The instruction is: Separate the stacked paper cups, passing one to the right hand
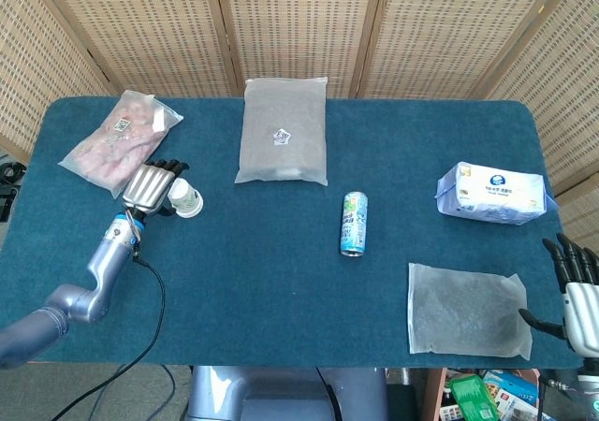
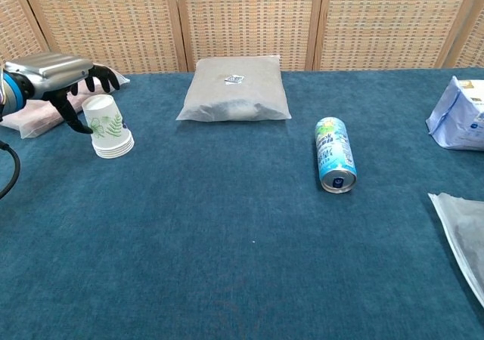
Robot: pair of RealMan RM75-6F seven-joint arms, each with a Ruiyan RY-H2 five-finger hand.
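Paper cups (image 1: 187, 197) at our left hand (image 1: 150, 186), near the table's far left.

From the head view we see our left hand over the upside-down stack on the blue table (image 1: 281, 281), fingers curled down just beside it; whether they touch is unclear. Our right hand (image 1: 578, 295) hangs off the near right edge, fingers spread, holding nothing, next to a flat clear bag (image 1: 465, 311). A can (image 1: 354, 223) lies mid-table, a tissue pack (image 1: 492, 193) sits far right.
From the chest view the cups (image 2: 107, 127) show a green leaf print and several nested rims; the thumb reaches the stack's left side while the fingers arch above it, not yet closed. Our right hand is out of this frame.
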